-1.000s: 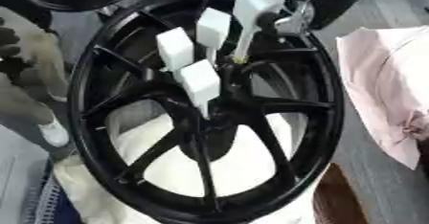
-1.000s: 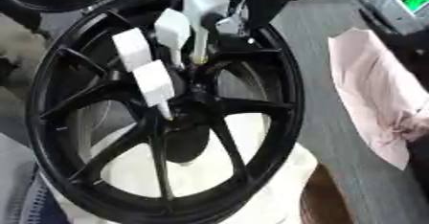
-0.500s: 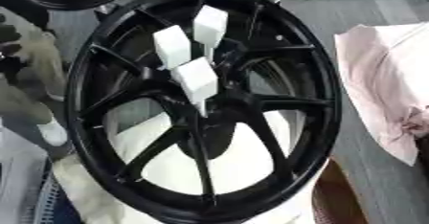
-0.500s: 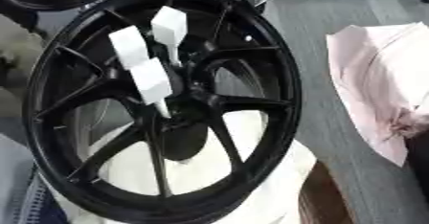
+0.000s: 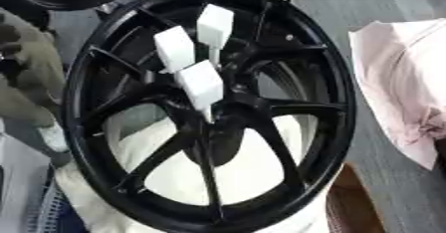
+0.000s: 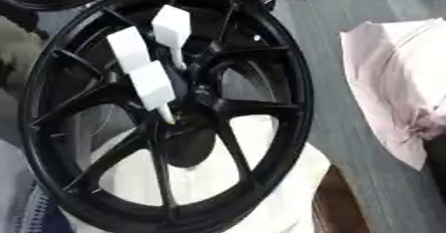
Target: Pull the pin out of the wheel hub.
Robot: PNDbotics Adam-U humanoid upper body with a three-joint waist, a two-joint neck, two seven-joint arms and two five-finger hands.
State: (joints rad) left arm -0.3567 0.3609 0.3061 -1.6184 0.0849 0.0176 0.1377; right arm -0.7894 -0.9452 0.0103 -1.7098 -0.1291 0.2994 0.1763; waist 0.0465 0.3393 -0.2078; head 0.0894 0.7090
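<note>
Neither robot hand shows in either view, so can't say what the fingers are up to. On the left, a person's legs in khaki trousers show beyond the rim. The black wheel hub (image 5: 335, 107) fills the middle, sitting on something white (image 5: 253, 172). Three white pins with blocky heads (image 5: 202, 83) stand close together near its centre, stems down in the hub. Pink cloth (image 5: 405, 77) lies off to the right.
</note>
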